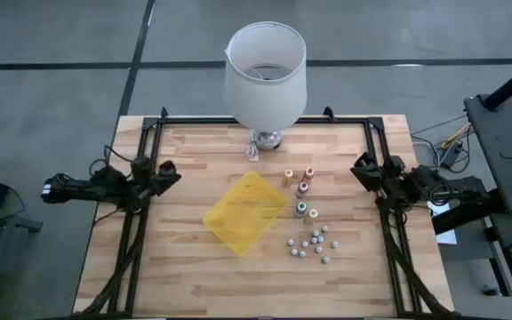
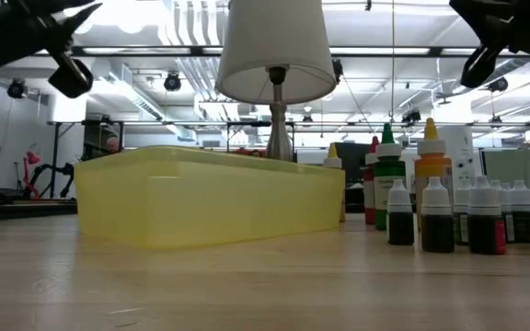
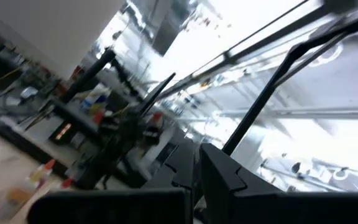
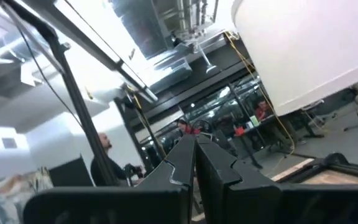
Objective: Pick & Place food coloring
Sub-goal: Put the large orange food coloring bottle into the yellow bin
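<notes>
The food coloring bottles stand upright on the wood table, right of the centre: a yellow-capped one [image 1: 288, 177], two magenta or pink ones [image 1: 309, 174] [image 1: 303, 187], a green one [image 1: 300, 210] and a cream one [image 1: 314, 214]. In the low view the green-capped bottle [image 2: 389, 184] and an orange-capped bottle [image 2: 432, 164] stand right of the yellow tray [image 2: 210, 198]. My left gripper [image 1: 165, 171] hovers shut at the table's left edge. My right gripper [image 1: 361, 169] hovers shut at the right edge. Both are raised and well apart from the bottles.
A flat yellow tray [image 1: 245, 212] lies at the table's centre, turned diagonally. A white-shaded lamp [image 1: 265, 76] stands at the far edge. Several small white-capped dark bottles [image 2: 486, 216] cluster near the right front [image 1: 311, 242]. Black frame rails [image 1: 140, 222] run along both sides.
</notes>
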Available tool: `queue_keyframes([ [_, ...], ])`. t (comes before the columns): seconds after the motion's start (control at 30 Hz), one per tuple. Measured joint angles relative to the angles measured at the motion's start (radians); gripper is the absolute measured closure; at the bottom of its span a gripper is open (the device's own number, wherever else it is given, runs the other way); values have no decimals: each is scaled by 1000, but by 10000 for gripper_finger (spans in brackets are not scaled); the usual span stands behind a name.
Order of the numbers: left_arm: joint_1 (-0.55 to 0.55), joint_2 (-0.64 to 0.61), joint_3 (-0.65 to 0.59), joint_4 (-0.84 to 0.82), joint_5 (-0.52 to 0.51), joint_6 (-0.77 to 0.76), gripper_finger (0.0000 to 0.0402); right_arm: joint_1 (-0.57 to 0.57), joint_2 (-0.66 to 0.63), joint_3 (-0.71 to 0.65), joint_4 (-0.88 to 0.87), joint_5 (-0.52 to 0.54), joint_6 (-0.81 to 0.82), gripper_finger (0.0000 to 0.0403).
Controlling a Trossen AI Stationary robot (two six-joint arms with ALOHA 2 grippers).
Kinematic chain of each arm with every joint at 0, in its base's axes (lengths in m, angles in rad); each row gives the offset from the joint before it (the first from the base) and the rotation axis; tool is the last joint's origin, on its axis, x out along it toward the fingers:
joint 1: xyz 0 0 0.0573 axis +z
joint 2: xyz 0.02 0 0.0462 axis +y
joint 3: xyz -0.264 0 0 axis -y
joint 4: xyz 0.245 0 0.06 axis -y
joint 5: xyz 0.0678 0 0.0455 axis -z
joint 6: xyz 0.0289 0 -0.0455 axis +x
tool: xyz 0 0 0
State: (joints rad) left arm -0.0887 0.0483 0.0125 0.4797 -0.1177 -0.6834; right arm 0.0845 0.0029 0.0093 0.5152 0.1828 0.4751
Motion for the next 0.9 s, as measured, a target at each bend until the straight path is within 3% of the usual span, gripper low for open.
queue_keyframes([
  [0.17, 0, 0, 20, 2, -44, 21, 401, 0, 0, 3, 80, -3, -4, 394],
  [0.4, 0, 11, 48, -3, -59, 51, 401, 0, 13, 63, 47, 1, -20, 394],
  [0.57, 0, 62, 89, -31, -65, 60, 401, 0, 68, 165, -86, 3, -23, 394],
  [0.9, 0, 240, 257, -226, -64, 92, 401, 0, 265, 472, -525, 4, -34, 394],
])
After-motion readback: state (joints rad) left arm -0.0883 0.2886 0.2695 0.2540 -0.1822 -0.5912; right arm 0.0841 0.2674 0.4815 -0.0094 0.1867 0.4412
